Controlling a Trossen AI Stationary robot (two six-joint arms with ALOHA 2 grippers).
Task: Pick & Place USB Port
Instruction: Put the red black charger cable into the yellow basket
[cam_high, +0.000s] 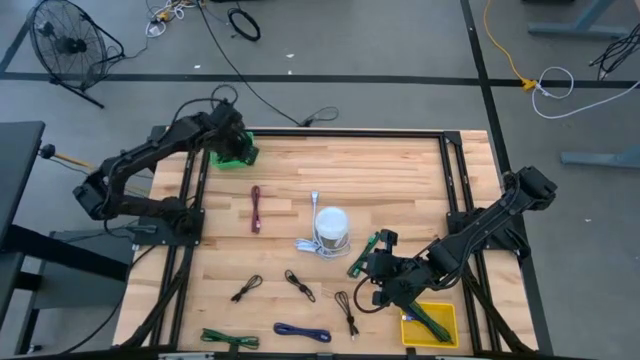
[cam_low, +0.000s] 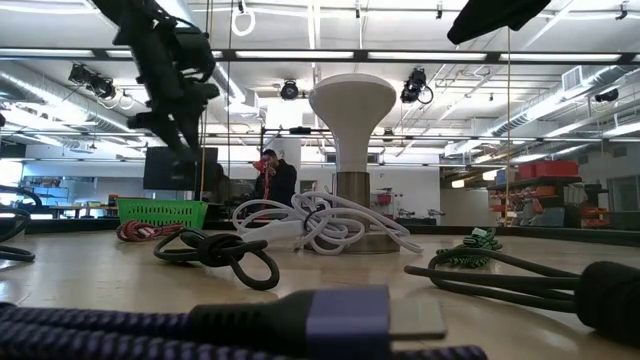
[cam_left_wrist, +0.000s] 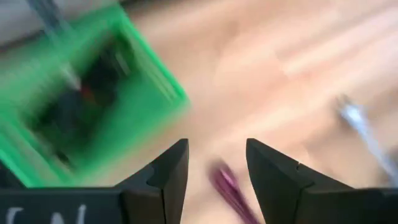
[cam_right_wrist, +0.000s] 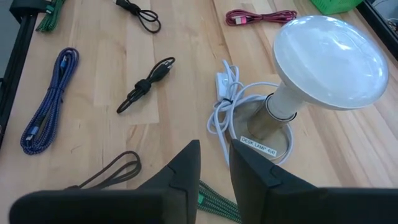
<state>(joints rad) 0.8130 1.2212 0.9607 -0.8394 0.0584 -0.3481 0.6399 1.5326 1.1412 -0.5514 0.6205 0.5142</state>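
My left gripper (cam_high: 233, 138) is open and empty above the green basket (cam_high: 238, 152) at the table's far left; the left wrist view shows the basket (cam_left_wrist: 81, 106) and a maroon cable (cam_left_wrist: 227, 183) beyond the fingers. My right gripper (cam_high: 376, 268) hangs near the table's front right, just in front of the white desk lamp (cam_high: 331, 228). Its fingers are a narrow gap apart (cam_right_wrist: 214, 152), above a green braided cable (cam_right_wrist: 214, 202) that lies on the table (cam_high: 362, 255). I see nothing between its fingers.
A yellow bin (cam_high: 445, 312) with a green cable in it stands at the front right. The maroon cable (cam_high: 257, 208), black cables (cam_high: 247, 288) (cam_high: 299, 284) (cam_high: 347, 305), a blue cable (cam_high: 302, 332) and a green one (cam_high: 230, 340) lie on the wood. A person (cam_low: 272, 180) stands beyond the table.
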